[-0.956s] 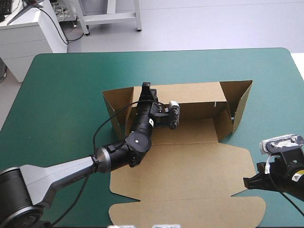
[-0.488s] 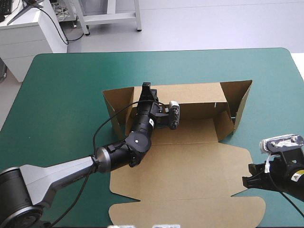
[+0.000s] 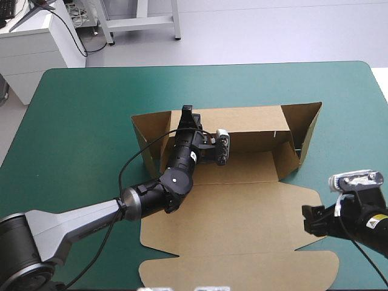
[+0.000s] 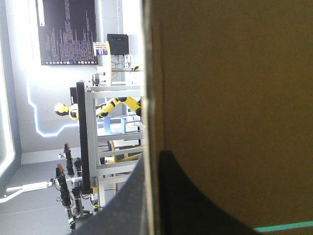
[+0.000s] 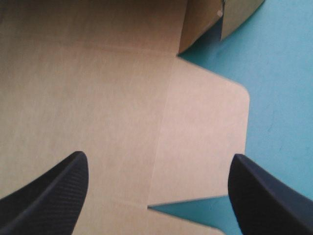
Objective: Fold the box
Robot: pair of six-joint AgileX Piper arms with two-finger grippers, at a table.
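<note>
The brown box (image 3: 242,212) lies in the middle of the table, its back wall (image 3: 248,127) and both end walls raised, the lid panel flat toward the near edge. My left gripper (image 3: 186,112) is at the top of the back wall near its left end. In the left wrist view the gripper (image 4: 154,164) is shut on the wall's edge, with the board (image 4: 234,98) between its black fingers. My right gripper (image 3: 310,219) is open, well above the lid's right side flap. In the right wrist view the flap (image 5: 205,142) lies ahead between the gripper's (image 5: 156,196) spread fingers.
The teal-green cover (image 3: 79,121) surrounds the box on all sides, with wide room at the left and far side. The right end wall (image 3: 308,130) leans outward, a gap showing at its corner. The lid's front flap (image 3: 242,270) reaches close to the near table edge.
My right gripper has gone from shut to open and has shifted left toward the lid's right flap. The left gripper and the box have stayed put.
</note>
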